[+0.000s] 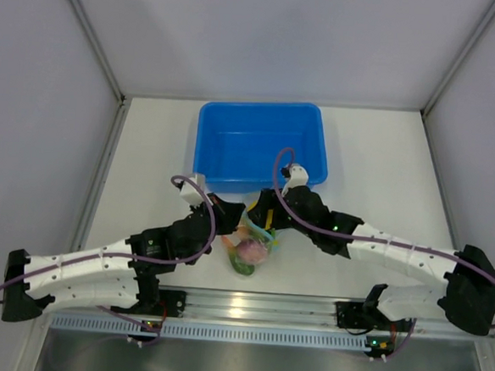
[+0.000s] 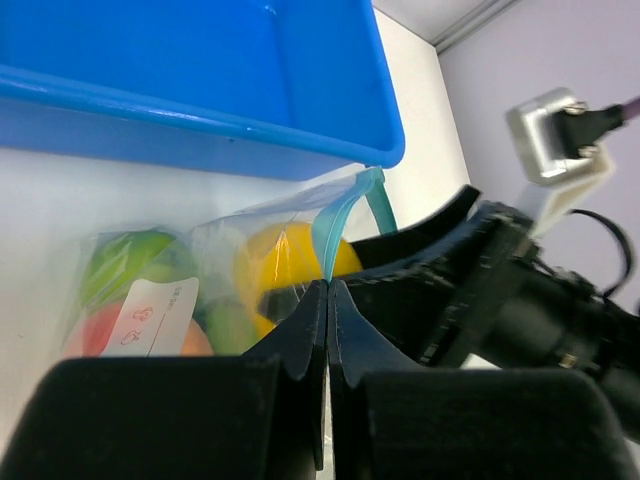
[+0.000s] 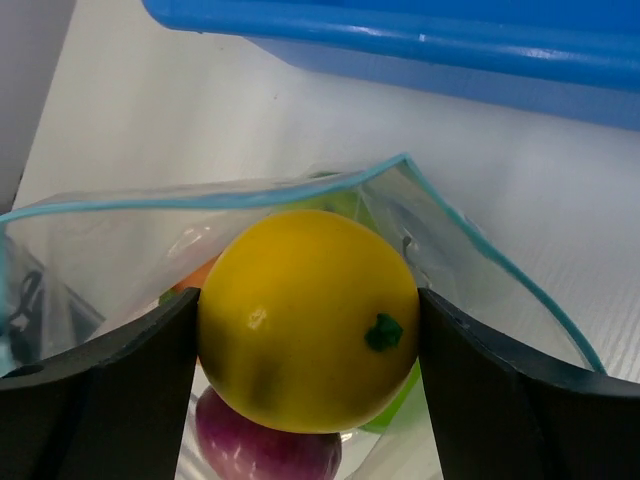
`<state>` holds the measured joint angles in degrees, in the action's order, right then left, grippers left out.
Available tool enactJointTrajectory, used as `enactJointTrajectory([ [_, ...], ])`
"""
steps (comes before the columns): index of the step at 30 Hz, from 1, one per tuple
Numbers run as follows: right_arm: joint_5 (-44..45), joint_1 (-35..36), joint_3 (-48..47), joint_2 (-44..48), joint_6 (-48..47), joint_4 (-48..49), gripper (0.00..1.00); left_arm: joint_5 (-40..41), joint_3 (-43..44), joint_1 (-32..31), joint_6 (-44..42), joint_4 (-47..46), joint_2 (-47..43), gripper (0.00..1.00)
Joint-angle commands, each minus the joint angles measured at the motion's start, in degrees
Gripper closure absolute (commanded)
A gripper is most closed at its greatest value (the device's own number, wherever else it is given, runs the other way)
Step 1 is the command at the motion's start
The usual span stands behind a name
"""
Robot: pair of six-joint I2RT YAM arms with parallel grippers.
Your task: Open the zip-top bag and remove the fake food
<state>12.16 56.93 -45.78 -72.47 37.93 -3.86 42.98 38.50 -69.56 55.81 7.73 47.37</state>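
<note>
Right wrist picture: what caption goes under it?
A yellow fruit held by the right gripper inside the open zip-top bag, blue tub behind.

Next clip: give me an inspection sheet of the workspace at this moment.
Surface: white table, no marks seen.
Job's things: zip-top bag open, beside the tub; yellow fruit at its mouth, purple fruit below it.
Clutter: blue tub, nothing seen inside.
Grippers: left gripper shut on the bag's teal zipper strip; right gripper closed on the yellow fruit.
Cables: purple cables loop along both arms.
Surroundings: grey walls; metal rail at near edge.
</note>
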Motion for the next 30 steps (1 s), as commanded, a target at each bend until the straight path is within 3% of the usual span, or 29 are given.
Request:
enactJointTrajectory([
  [1,0.8,1.3,-4.0,5.5,-1.5,-3.2,0.53,2.8,-0.4,-0.2,-0.4,-1.9,-0.7,1.0],
  [8,2.2,1.6,-8.7,14.3,-4.4,-11.2,0.54,4.9,0.1,-0.2,0.3,0.1,-0.4,1.0],
  [14,6.5,-2.2,-19.5,13.1,-12.3,-20.0,0.53,5.4,-0.2,-0.2,1.0,1.3,-1.0,1.0],
  [17,-0.3,-10.4,-25.5,7.4,-14.2,-23.0,0.51,4.8,-0.4,-0.2,1.0,1.4,-1.4,1.0],
  [20,-1.4,-15.8,-31.2,0.8,-16.8,-24.6,0.5,4.4,-0.3,-0.2,0.8,1.5,-1.7,1.0],
  [28,-2.0,-23.3,-41.7,-17.9,-21.5,-25.2,0.46,4.0,-0.4,-0.2,0.3,1.9,-1.8,1.0],
  [30,-1.7,-24.1,-43.2,-20.9,-22.5,-24.8,0.4,3.3,0.2,-0.2,-0.6,1.9,-1.4,1.0],
])
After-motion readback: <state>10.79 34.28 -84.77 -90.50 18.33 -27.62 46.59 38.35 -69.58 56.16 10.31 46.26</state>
